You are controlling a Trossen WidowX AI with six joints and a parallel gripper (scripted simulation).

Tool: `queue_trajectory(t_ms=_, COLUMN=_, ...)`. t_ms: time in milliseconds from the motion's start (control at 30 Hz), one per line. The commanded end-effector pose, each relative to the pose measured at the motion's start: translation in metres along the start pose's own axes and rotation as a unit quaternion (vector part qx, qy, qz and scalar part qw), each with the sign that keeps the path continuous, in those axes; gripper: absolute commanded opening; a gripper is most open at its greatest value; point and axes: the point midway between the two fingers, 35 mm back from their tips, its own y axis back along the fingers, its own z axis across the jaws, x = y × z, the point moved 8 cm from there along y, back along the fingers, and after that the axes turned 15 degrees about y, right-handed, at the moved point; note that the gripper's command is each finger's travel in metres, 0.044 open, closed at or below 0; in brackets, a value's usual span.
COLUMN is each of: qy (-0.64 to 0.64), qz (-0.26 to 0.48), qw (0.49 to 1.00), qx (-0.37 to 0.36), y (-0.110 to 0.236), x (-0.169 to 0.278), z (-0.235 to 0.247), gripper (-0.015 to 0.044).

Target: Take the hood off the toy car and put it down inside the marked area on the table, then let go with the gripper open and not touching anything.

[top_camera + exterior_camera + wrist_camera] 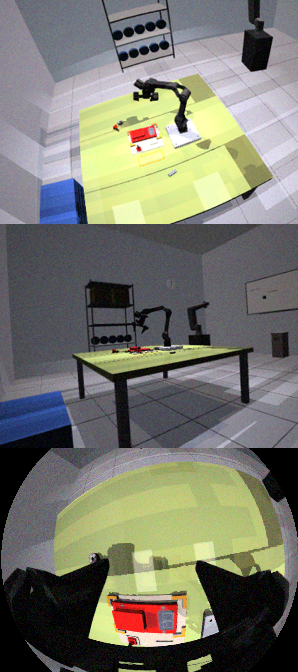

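Observation:
The red toy car (142, 139) (151, 627) sits on a white board (157, 144) with orange corner pieces. It has a raised red block (138, 134) (128, 619) and a grey ribbed panel on top. Which part is the hood, I cannot tell for sure. The marked area, a thin orange-yellow outline (150, 153), lies in front of the board with nothing inside it. My gripper (145, 96) (153, 564) is wide open and empty, high above the table and behind the car, touching nothing.
A small red part (138, 148) (132, 640) stands on the board. A red piece (116, 127) and a round grey piece (120, 122) lie left of the car. A grey block (172, 173) lies in front of the outline. The arm's white base plate (189, 138) is right of the board.

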Motion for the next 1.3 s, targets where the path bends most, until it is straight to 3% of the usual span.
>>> queue_trajectory(t_ms=0, qy=0.268, qz=0.082, qw=0.960, qx=-0.026, y=-0.017, x=0.033, z=0.054, gripper=0.0440)
queue_trajectory(t_ms=167, qy=0.502, qz=0.149, qw=0.850, qx=-0.064, y=-0.029, x=0.075, z=0.101, gripper=0.0440)
queue_trajectory(t_ms=367, qy=0.720, qz=0.209, qw=0.650, qx=-0.119, y=-0.038, x=0.136, z=0.145, gripper=0.0440)
queue_trajectory(t_ms=433, qy=0.736, qz=0.214, qw=0.630, qx=-0.124, y=-0.042, x=0.134, z=0.145, gripper=0.0440)
queue_trajectory(t_ms=1267, qy=0.738, qz=0.214, qw=0.627, qx=-0.125, y=-0.056, x=0.141, z=0.144, gripper=0.0440)
